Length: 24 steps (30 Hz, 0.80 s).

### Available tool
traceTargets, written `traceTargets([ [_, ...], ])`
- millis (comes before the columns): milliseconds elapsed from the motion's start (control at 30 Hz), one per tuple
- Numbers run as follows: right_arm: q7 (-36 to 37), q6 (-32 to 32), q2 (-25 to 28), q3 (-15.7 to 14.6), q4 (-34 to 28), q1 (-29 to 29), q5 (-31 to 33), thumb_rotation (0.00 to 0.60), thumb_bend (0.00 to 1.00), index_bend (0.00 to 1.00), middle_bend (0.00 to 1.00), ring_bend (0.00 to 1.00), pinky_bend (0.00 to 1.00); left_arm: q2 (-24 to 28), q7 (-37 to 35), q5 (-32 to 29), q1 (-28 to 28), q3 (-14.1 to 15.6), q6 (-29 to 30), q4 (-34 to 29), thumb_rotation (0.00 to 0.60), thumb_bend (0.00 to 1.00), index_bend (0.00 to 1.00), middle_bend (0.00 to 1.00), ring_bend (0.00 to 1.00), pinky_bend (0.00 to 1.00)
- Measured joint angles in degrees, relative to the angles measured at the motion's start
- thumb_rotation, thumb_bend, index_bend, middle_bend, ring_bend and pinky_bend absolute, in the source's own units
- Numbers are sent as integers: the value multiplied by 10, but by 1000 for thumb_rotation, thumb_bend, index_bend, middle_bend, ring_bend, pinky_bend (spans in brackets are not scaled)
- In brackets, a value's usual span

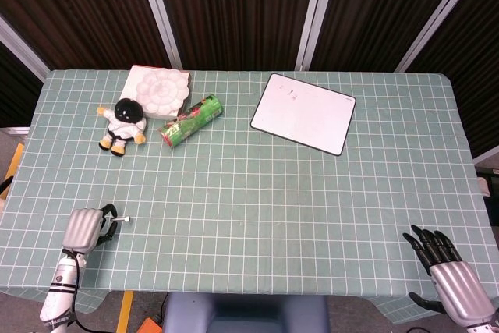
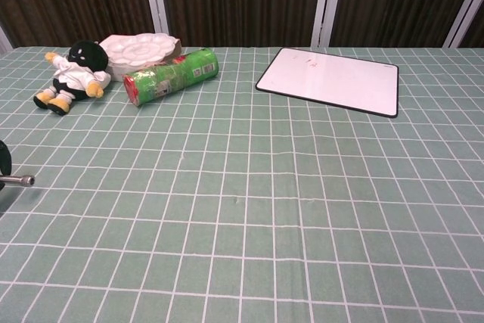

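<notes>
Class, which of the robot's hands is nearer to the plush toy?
Left. The left hand lies at the near table edge below the plush toy; the right hand sits at the opposite near corner.

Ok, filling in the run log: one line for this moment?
left hand: shut, near table edge | right hand: open, holds nothing | green can: lying beside plush toy | whiteboard: flat

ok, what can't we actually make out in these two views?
- Left hand: head view shows its fingers curled round a small metal tool, partly hidden; chest view cuts it off at the left edge, leaving a small metal tip.
- Right hand: missing from the chest view, partly cut by the head view's bottom edge.
- Marks on the whiteboard: too small to read.
- Can label: unreadable.
</notes>
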Motion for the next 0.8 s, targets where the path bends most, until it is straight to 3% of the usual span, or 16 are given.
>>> traceTargets([
  [433,2,-1,1,-1,0,1,-1,600,181,0,0,0,0,40,112,-8,-6,13,-22,-83,600,413,506,1000,1000,1000],
  [800,3,-1,2,-1,-1,1,-1,600,181,0,0,0,0,55,128,0,-6,20,-13,-124,600,413,489,1000,1000,1000],
])
